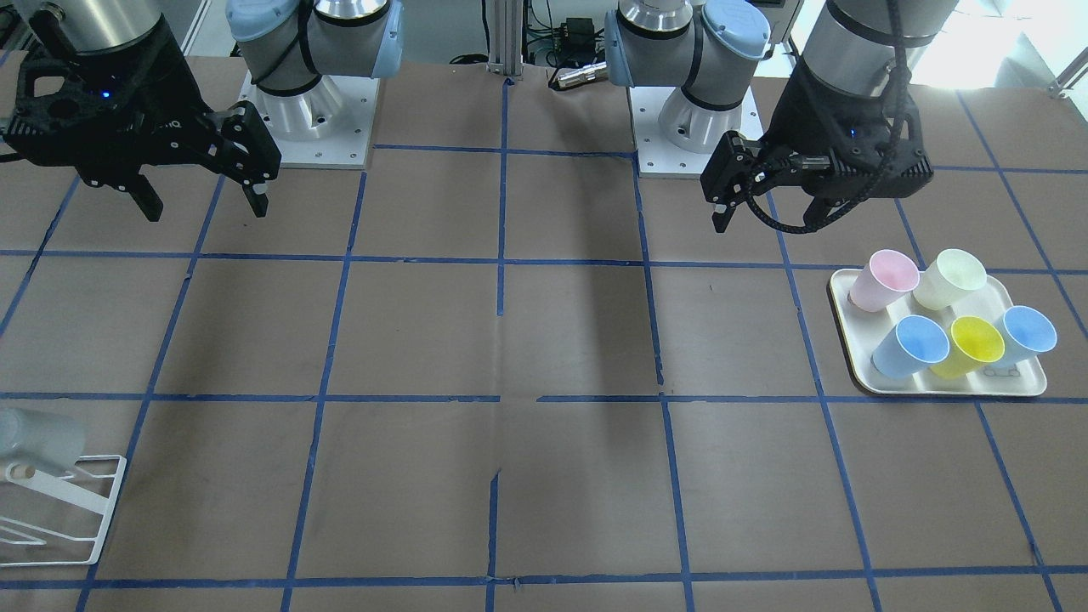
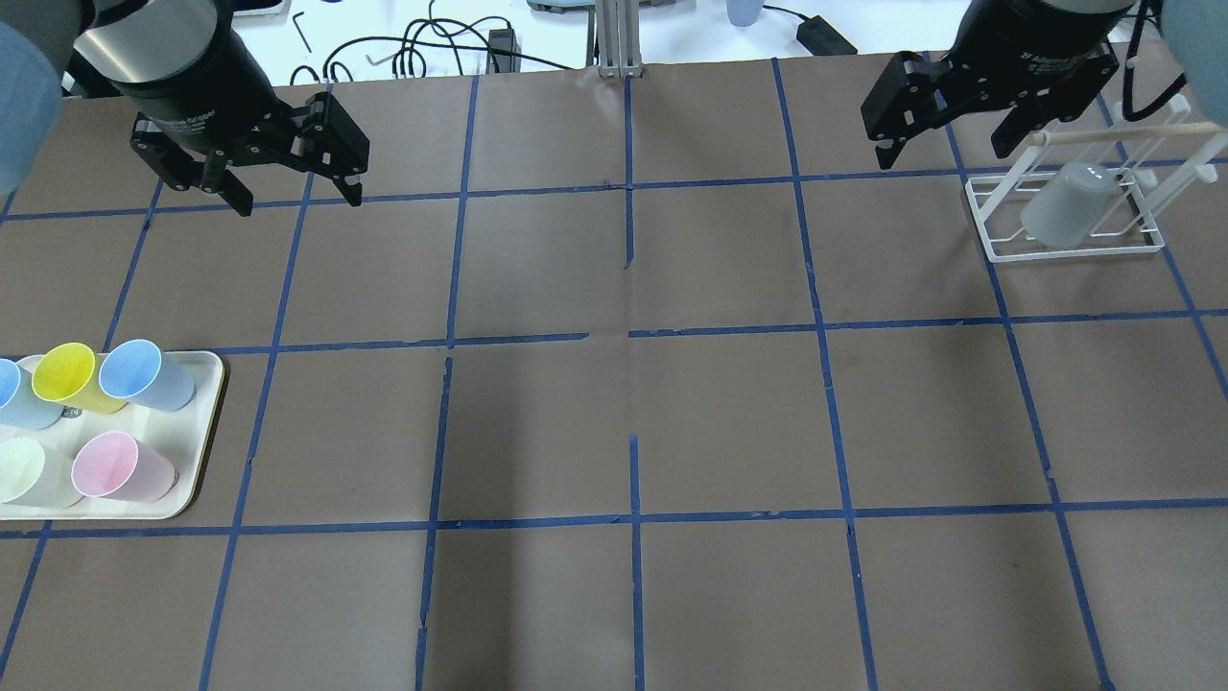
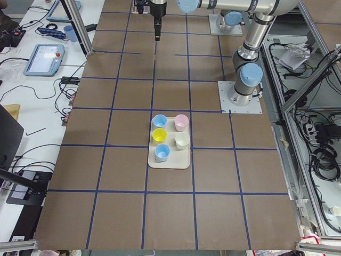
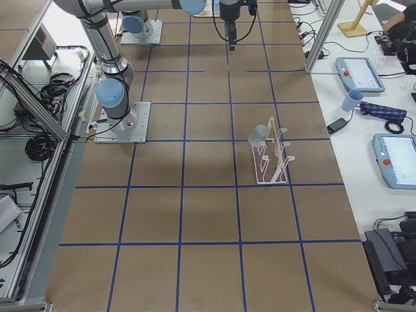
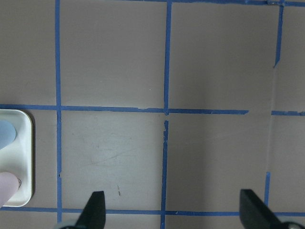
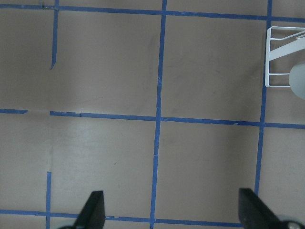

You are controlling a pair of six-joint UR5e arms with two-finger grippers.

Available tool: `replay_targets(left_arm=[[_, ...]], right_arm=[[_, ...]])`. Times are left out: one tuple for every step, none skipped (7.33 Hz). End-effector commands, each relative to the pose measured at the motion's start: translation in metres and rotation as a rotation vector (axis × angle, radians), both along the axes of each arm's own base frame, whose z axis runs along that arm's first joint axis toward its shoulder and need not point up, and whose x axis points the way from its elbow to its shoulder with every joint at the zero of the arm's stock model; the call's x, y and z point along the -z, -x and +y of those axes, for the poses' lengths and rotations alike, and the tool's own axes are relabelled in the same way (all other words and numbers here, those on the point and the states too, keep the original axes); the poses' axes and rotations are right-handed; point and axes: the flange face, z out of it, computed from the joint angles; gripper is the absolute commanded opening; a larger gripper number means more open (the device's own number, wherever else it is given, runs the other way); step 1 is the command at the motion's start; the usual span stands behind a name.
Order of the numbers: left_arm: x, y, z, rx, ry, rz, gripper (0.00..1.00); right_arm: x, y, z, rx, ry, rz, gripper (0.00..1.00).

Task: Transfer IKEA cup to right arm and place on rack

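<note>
Robotics lab: blue-tape-gridded table point(image 2: 720, 413), teach pendants point(image 4: 359, 73), tangled cables point(image 2: 422, 43), aluminium framing point(image 4: 323, 36) alongside.

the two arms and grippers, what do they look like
Both are silver tubes with pale blue joint caps: left arm, right arm. Each black two-finger gripper has a small blue light; a braided black cable loops by the left gripper, another by the right gripper.

grey IKEA cup point(image 2: 1070, 204), tilted on rack point(image 2: 1074, 255)
</note>
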Motion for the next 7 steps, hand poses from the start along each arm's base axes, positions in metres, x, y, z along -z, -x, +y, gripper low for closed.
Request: replay_targets(left_arm=[[-0.0002,0.0000,-0.0001,0.000,0.002,0.000,1.00],[-0.0002,0.0000,-0.0001,0.000,0.002,0.000,1.00],[-0.0002,0.0000,-0.0001,0.000,0.002,0.000,1.00],[-0.0002,0.0000,-0.0001,0.000,0.002,0.000,1.00],[-0.0008,0.0000,0.0006,0.000,0.002,0.000,1.00],[-0.0043,0.0000,0.0042,0.006,0.006,-0.002,1.00],[-0.0034,-0.0003,0.0051,0.009,0.003,-0.005,1.00]], right_arm=[[0.0002,0.0000,-0.0003,0.001,0.000,-0.001,1.00],[0.0002,0.0000,-0.0003,0.001,0.000,-0.001,1.00],[0.0010,0.0000,-0.0003,0.003,-0.001,-0.001,1.00],[0.0010,0.0000,-0.0003,0.003,-0.001,-0.001,1.00],[0.0010,0.0000,-0.0003,0.003,-0.001,-0.001,1.00],[0.0002,0.0000,-0.0003,0.003,0.000,-0.001,1.00],[0.0011,0.0000,-0.0001,0.003,-0.003,-0.001,1.00]])
